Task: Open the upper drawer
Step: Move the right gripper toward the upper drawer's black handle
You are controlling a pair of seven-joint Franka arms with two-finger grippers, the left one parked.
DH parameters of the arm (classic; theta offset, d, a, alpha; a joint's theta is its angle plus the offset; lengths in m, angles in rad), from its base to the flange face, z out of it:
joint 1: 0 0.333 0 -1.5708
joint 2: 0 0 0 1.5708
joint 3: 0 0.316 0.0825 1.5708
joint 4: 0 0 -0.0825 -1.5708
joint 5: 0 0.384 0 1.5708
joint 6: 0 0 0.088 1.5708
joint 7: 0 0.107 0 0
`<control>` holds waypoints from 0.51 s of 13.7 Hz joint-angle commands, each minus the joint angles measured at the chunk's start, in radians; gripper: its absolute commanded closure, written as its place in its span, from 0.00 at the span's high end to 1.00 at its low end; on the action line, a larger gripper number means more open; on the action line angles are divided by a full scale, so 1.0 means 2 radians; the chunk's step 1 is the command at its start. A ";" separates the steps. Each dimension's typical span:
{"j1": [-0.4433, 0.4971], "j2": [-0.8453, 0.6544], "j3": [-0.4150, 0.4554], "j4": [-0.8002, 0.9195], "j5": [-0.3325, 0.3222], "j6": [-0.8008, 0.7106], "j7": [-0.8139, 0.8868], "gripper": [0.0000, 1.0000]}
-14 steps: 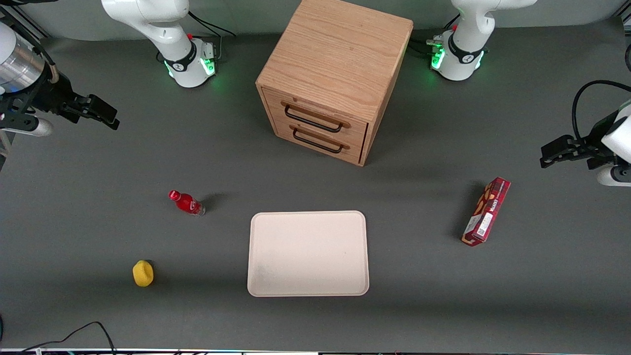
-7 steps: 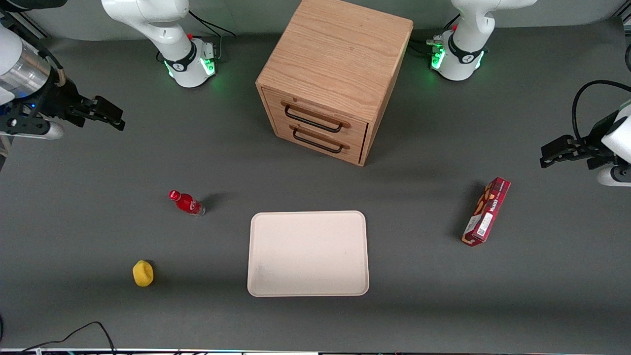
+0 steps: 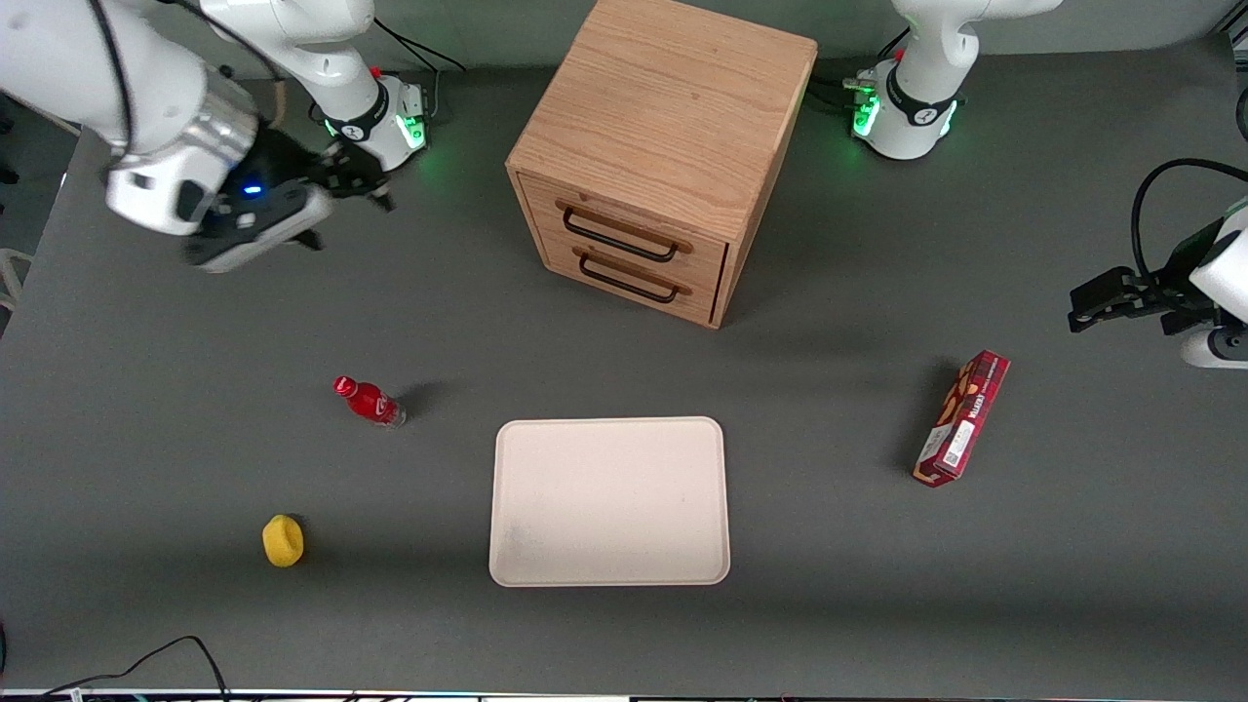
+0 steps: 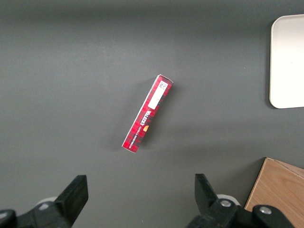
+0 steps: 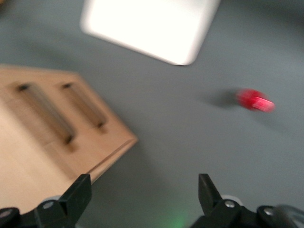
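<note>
The oak cabinet (image 3: 673, 107) stands at the table's middle, far from the front camera. Its upper drawer (image 3: 624, 226) is closed, with a thin black handle (image 3: 617, 237) across its front, above the matching lower drawer (image 3: 634, 278). My right gripper (image 3: 351, 185) hangs above the table beside the cabinet, toward the working arm's end and well apart from it. It is open and empty. In the right wrist view the open gripper (image 5: 144, 190) hovers over bare table, with the upper drawer (image 5: 45, 116) off to one side.
A red bottle (image 3: 369, 401) lies nearer the front camera than my gripper. A cream tray (image 3: 609, 502) sits in front of the cabinet. A yellow object (image 3: 283, 540) lies near the front edge. A red box (image 3: 961, 418) lies toward the parked arm's end.
My right gripper has swung in from the working arm's end of the table toward the cabinet, still open. The drawers have not moved.
</note>
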 commanded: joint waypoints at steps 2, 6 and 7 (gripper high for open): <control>0.000 0.064 0.035 0.024 0.057 0.005 -0.089 1.00; 0.002 0.153 0.106 0.026 0.057 0.079 -0.131 1.00; 0.003 0.172 0.111 0.027 0.057 0.083 -0.130 1.00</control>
